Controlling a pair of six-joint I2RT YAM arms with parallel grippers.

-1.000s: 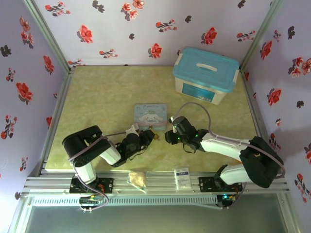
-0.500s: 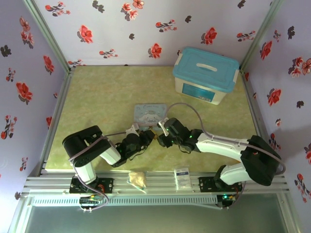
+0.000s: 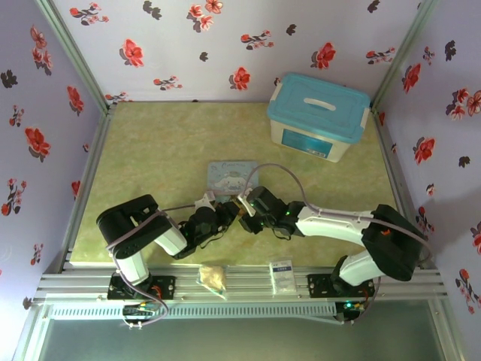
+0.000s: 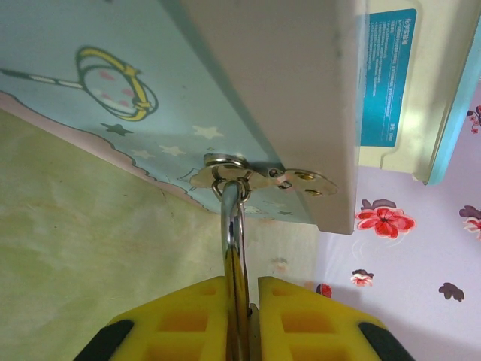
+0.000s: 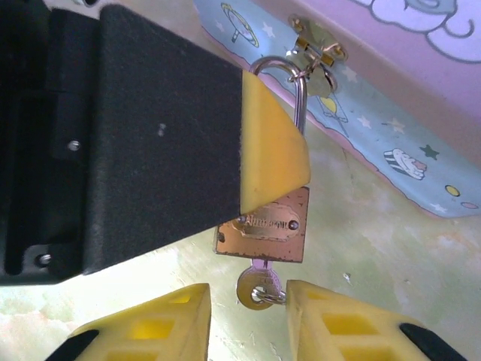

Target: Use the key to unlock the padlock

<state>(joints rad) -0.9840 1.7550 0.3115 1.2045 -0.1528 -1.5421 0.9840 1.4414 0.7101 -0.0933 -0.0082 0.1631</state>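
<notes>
Padlock (image 5: 263, 233), small, squarish and brass-gold, sits clamped between the yellow pads of the left gripper (image 4: 242, 289). Compared with a second ago, we find the right gripper (image 5: 248, 301) swung toward nine o'clock, meeting the left. Its wrist view adds a small metal key (image 5: 256, 289) at the padlock's six o'clock, between parted jaws. The left wrist view adds the silvery shackle (image 4: 234, 214) threading the hasp (image 4: 263, 177) of a pale blue cartoon tin (image 4: 113, 30).
</notes>
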